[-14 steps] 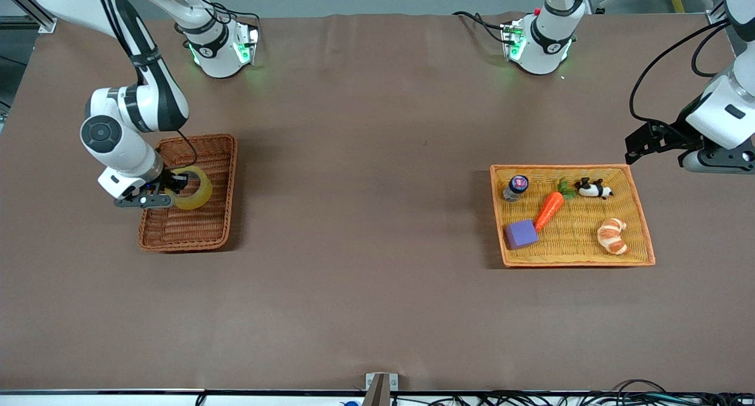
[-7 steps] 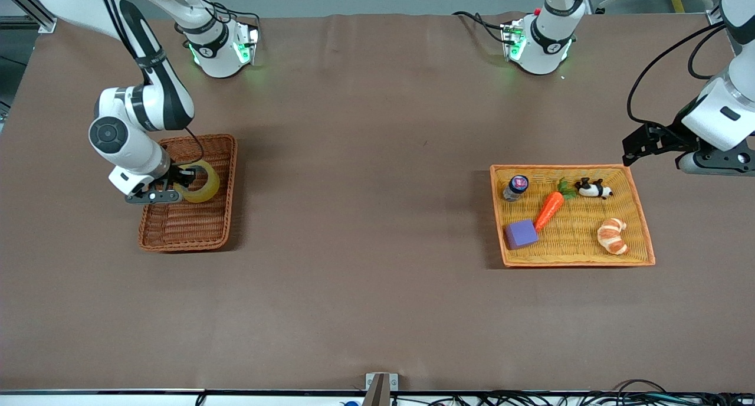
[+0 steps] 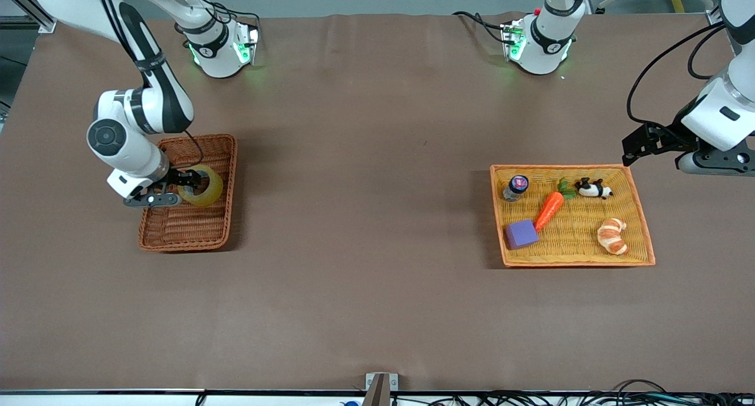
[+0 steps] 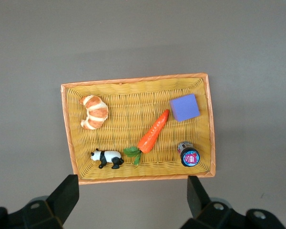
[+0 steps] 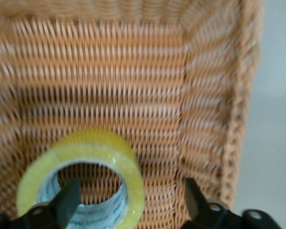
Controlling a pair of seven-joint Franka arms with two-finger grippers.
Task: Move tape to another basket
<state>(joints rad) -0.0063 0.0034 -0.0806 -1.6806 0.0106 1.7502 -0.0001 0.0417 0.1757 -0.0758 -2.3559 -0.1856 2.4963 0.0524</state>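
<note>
The tape [image 3: 207,189], a yellowish translucent roll, sits tilted in the reddish-brown wicker basket [image 3: 184,229] at the right arm's end of the table. My right gripper [image 3: 177,190] is low in that basket and open. In the right wrist view the tape [image 5: 128,164] has one finger in its hole and the other finger outside it, so its wall stands between the spread fingers of the gripper [image 5: 131,198], over the basket's weave [image 5: 133,86]. My left gripper [image 3: 708,163] waits open and empty above the table beside the yellow tray [image 3: 643,217]; it shows open in its own view [image 4: 132,200].
The yellow woven tray [image 4: 66,124] with an orange rim holds a croissant [image 3: 612,236], a carrot [image 3: 548,210], a purple block [image 3: 521,233], a toy panda [image 3: 593,188] and a small jar [image 3: 516,186]. Brown table cloth stretches between the basket and the tray.
My right gripper and the tape shifted a little within the basket. The left arm moved slightly, then held still.
</note>
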